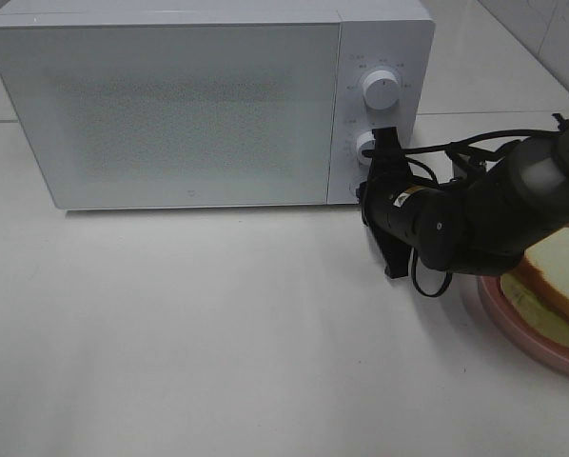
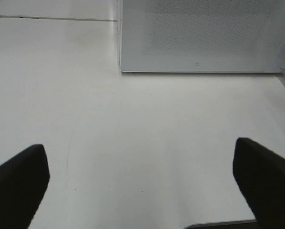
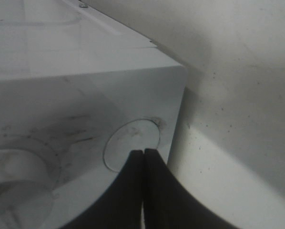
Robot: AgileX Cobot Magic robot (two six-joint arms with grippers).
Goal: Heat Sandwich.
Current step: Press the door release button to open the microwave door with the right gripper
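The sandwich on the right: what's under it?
A round pink plate lies under the sandwich. The robot's right arm hides the plate's far edge, and the picture's border cuts off the rest.

White microwave (image 1: 170, 105), pink plate (image 1: 527, 328)

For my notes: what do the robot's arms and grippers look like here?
The right arm is matte black: rounded cylindrical segments, loose black cables, a small yellow label near the wrist. Both right gripper and left gripper have plain black, blunt fingers.
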